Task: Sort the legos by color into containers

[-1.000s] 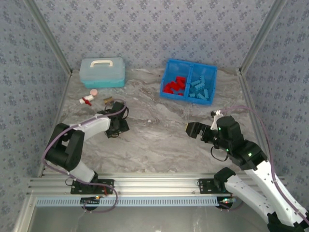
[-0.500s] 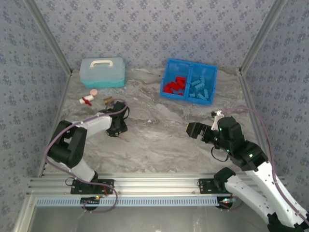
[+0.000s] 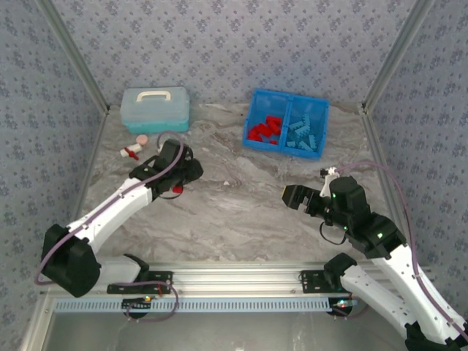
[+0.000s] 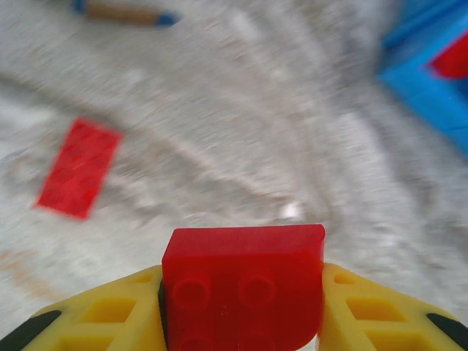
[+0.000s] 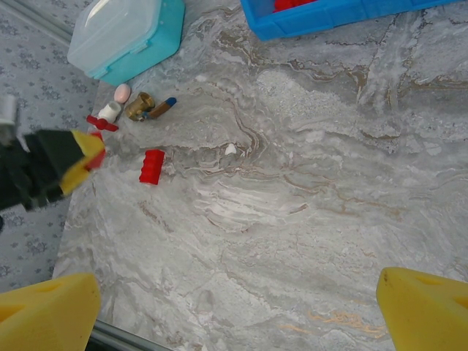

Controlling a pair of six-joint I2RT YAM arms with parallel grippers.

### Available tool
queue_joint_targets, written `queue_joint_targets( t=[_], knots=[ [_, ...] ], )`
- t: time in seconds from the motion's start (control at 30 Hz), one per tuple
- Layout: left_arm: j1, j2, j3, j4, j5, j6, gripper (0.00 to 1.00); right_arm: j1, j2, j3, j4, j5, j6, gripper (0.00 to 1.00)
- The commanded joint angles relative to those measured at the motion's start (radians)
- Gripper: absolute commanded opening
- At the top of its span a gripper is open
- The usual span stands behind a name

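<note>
My left claw (image 3: 190, 170) is clamped on a red brick (image 4: 243, 272), and the brick's lower part is cut off by the wrist picture's edge. A second red brick (image 5: 152, 166) lies loose on the table (image 5: 307, 219), blurred in the left wrist view. Far back sits the blue tray (image 3: 289, 94), with red bricks (image 3: 265, 129) in its left half and light blue bricks (image 3: 303, 133) in its right. My right claw (image 3: 290, 196) gapes wide and holds nothing.
</note>
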Motion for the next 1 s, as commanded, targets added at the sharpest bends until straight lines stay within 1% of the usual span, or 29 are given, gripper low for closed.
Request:
queue_joint_targets(
  t=[0.0,0.07,0.17,0.27,0.4,0.57,0.67,0.73,0.8,0.87,0.97],
  knots=[
    [-0.035,0.041,0.102,0.175,0.068,0.025,0.34,0.007,-0.005,0.009,-0.024,0.022,0.014,1.0],
    [-0.053,0.117,0.184,0.232,0.093,0.034,0.34,0.007,-0.007,0.01,-0.026,0.024,0.015,1.0],
    [-0.088,0.274,0.357,0.229,0.1,0.057,0.33,0.007,-0.005,0.01,-0.021,0.024,0.014,1.0],
    [-0.12,0.462,0.584,0.14,0.067,0.082,0.33,0.007,-0.005,0.01,-0.019,0.024,0.012,1.0],
    [-0.152,0.704,0.863,0.071,0.005,0.139,0.33,0.008,-0.005,0.017,-0.032,0.023,0.013,1.0],
    [-0.157,1.006,1.256,-0.075,-0.064,0.253,0.33,0.008,-0.018,0.024,-0.055,0.026,0.015,1.0],
    [-0.155,1.142,1.445,-0.106,-0.077,0.311,0.33,0.008,-0.035,0.017,-0.057,0.042,0.013,1.0],
    [-0.157,1.216,1.549,-0.101,-0.079,0.348,0.33,0.008,-0.038,0.018,-0.06,0.043,0.006,1.0],
    [-0.157,1.28,1.635,-0.087,-0.104,0.378,0.34,0.008,-0.038,0.025,-0.072,0.046,0.001,1.0],
    [-0.157,1.314,1.669,-0.044,-0.125,0.407,0.34,0.007,-0.039,0.028,-0.086,0.049,0.0,1.0],
    [-0.154,1.339,1.671,0.051,-0.208,0.434,0.37,0.007,-0.041,0.038,-0.105,0.052,-0.004,1.0]
  ],
)
